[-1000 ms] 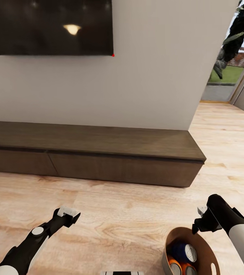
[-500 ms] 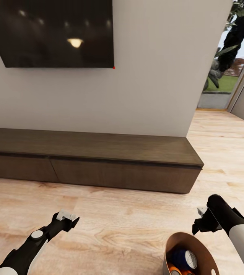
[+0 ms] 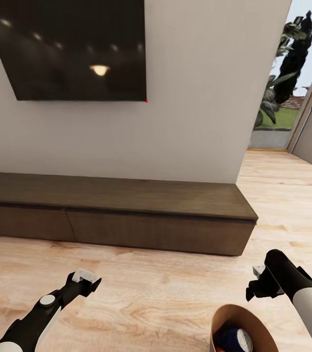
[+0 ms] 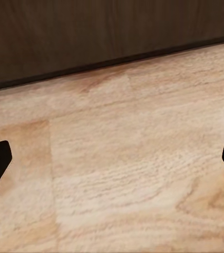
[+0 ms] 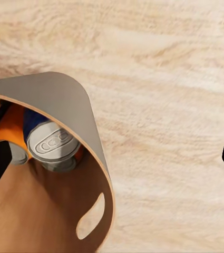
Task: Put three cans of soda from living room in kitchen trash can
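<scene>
Orange can [image 5: 10,129] inside trash can [image 5: 64,100]

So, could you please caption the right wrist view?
Open right claw above the trash can, with soda cans inside, on wood floor.

The head camera tilts upward: the wall television [image 3: 75,49] and low dark-wood cabinet [image 3: 117,210] sit lower in the head view than a second ago. The tash can [image 3: 224,318] slips toward the bottom edge, leaving mainly the blue can [image 3: 236,338] visible inside.
</scene>
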{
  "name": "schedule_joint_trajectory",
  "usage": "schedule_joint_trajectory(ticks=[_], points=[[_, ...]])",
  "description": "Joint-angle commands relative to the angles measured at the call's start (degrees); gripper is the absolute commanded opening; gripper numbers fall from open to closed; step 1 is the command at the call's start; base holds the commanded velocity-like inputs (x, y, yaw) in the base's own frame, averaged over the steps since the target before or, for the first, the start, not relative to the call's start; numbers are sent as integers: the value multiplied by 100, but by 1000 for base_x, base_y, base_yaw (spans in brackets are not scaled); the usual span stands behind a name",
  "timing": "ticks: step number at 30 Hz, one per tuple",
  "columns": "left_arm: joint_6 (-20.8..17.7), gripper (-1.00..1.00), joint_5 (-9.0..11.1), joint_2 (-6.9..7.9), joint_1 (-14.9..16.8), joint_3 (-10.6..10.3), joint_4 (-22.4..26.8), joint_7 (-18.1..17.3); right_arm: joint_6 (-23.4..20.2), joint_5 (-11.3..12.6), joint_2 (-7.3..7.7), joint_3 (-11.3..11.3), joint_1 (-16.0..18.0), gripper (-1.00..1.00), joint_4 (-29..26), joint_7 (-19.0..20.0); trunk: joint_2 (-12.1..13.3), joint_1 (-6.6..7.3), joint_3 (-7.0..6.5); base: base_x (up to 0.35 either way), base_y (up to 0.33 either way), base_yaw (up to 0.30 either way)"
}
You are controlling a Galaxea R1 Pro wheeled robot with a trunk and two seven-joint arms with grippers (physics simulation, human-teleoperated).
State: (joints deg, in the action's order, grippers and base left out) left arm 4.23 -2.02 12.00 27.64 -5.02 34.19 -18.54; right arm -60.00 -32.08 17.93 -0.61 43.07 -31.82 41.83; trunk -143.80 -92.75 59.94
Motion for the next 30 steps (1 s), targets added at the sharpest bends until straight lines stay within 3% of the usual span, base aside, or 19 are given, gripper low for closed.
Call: schedule_joint_trajectory(ticks=[1,19,30], points=[[0,100,-1,1,1,0,0,0,0,2,0,0,0,100,0,0,2,2,-23,0,0,0],[4,100,-1,-4,2,1,-138,9,0,8,0,0,-18,100,23,-109,26,49,-422,0,0,0],[-11,100,33,-53,5,27,-471,163,0,29,-15,-2,-26,100,32,-123,41,77,-665,0,0,0]])
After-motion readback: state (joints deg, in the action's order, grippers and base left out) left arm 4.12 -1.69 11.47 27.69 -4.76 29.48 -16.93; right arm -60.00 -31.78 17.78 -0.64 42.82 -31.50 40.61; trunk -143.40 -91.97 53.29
